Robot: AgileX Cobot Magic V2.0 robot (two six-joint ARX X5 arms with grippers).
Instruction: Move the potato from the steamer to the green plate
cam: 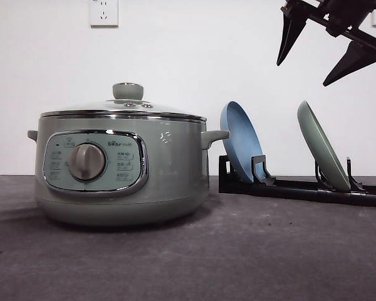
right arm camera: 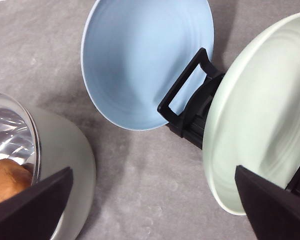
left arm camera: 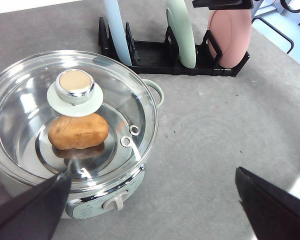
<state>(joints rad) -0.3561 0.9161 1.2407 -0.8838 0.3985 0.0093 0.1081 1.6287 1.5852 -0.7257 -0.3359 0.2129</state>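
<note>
High above the green plate (cam: 322, 152) hangs the right gripper (cam: 323, 53), jaws spread; the left gripper (left arm camera: 155, 207), equally spread, hovers over the lidded steamer (left arm camera: 140, 165) holding the potato (left arm camera: 78, 131).

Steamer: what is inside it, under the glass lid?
Through the glass lid of the steamer, one potato lies inside. What it rests on is unclear.

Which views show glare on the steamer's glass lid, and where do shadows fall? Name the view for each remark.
Left wrist view: bright reflections streak the glass lid, yet the potato shows through. Right wrist view: glare on the lid's edge; the blue plate shadows the table. Front view: even light, a soft shadow beneath the steamer.
</note>
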